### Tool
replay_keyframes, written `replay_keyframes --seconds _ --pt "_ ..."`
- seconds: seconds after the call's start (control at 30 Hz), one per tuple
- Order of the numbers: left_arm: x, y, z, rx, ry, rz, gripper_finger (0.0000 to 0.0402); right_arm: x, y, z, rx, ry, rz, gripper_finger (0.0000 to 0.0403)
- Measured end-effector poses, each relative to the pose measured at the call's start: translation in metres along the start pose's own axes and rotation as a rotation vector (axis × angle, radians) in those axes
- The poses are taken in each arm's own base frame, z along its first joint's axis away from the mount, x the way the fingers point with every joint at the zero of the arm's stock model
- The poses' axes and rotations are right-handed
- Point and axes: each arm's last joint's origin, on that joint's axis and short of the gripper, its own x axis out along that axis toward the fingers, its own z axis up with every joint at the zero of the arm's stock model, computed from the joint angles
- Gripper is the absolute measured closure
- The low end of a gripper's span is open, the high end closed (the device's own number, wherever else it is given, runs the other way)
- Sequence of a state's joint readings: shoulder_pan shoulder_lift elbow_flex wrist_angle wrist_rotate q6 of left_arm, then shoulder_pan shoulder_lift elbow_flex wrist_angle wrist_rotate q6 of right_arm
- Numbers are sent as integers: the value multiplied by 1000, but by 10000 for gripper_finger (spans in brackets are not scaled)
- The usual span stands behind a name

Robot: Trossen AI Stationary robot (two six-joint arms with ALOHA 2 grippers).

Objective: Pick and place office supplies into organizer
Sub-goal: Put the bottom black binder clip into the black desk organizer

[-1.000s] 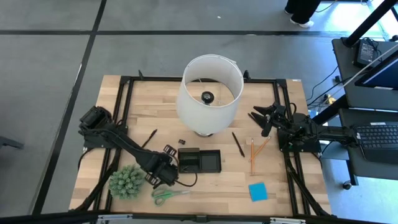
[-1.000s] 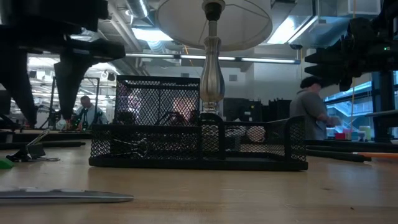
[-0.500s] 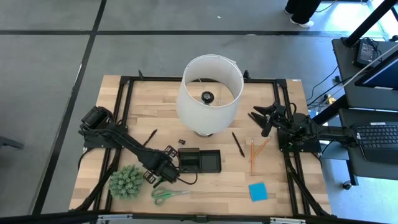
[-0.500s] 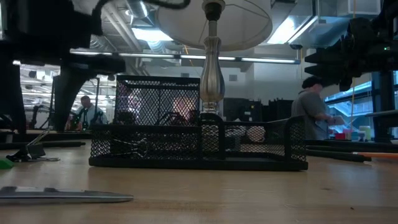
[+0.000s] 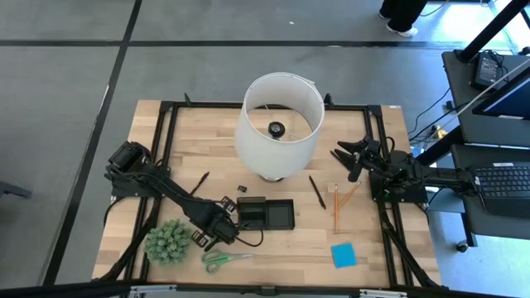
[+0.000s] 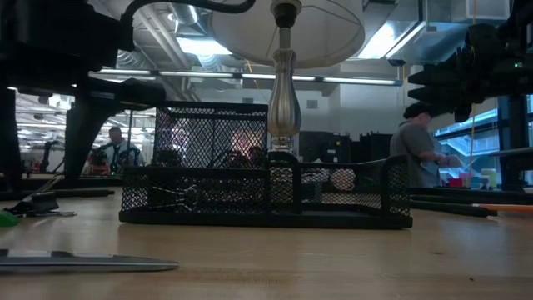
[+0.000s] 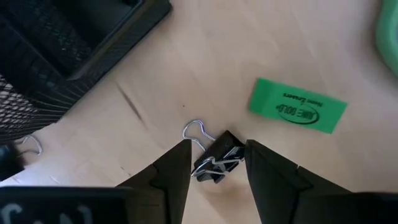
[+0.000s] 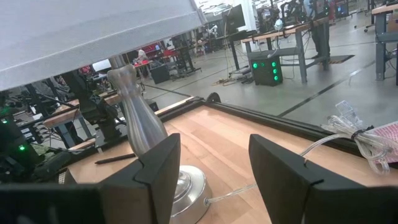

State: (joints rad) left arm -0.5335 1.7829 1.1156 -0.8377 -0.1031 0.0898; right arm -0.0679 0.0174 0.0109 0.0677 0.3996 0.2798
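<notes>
Straddling a dark binder clip (image 7: pixel 216 160), the left claw (image 7: pixel 216 163) stands apart, gripping nothing

White lampshade lamp (image 5: pixel 279 126) mid-table; spiky green plant ball (image 5: pixel 168 242) near front-left corner; person (image 6: pixel 420 150) in background.

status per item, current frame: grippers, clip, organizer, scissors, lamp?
left gripper: open, fingers either side of the binder clip, not closed on it
right gripper: open, empty, waiting at the table's right edge
binder clip: on the table, handles folded out
organizer: upright, another clip inside
scissors: closed, flat on the table
lamp: upright
</notes>
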Motion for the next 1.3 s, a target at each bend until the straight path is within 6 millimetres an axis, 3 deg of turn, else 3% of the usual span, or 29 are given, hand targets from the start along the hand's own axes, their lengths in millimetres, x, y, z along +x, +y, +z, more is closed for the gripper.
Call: replay_keyframes --seconds 0.57,1.07,1.3 --pt "0 0 0 1 3 -1 307 0 0 0 0 0 0 210" --pt "0 1 -6 188 60 -7 289 0 0 0 0 0 0 210" --pt "0 1 -5 211 50 -7 305 0 0 0 -1 0 0 210"
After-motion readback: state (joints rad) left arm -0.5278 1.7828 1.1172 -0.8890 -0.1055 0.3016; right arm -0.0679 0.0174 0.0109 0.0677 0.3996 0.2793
